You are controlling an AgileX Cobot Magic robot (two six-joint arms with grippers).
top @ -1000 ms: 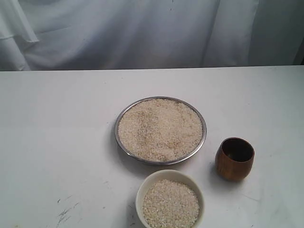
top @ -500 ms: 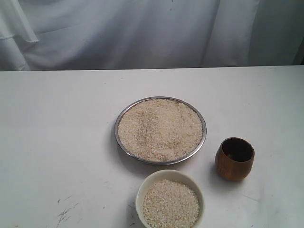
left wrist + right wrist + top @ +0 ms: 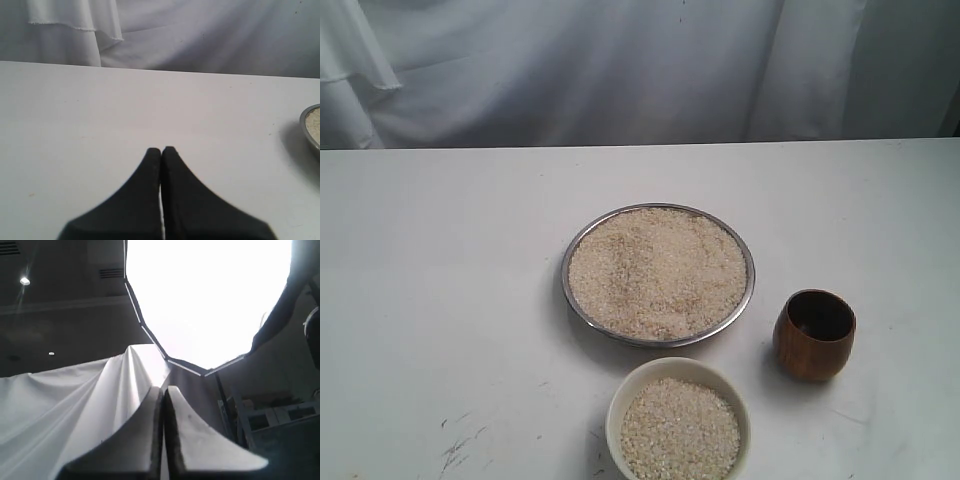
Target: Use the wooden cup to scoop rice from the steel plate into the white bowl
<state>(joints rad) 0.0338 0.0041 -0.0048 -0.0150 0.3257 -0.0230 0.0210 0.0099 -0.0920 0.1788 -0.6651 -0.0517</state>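
left end effector (image 3: 161,151): pressed together
right end effector (image 3: 163,388): pressed together
rounded reddish-brown wooden cup (image 3: 814,334): upright on white surface (image 3: 440,300)

Exterior cam looks down across the surface (image 3: 440,300) toward the curtain (image 3: 620,70). My left wrist cam sits low, looking along my left gripper (image 3: 161,150), and shares only the steel plate (image 3: 305,127) rim with it. My right wrist cam points up at the ceiling (image 3: 60,315).

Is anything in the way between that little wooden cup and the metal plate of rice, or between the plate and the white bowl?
Nothing visible does. Only bare table lies between the wooden cup and the steel plate, and the white bowl sits close beside the plate, nothing between.
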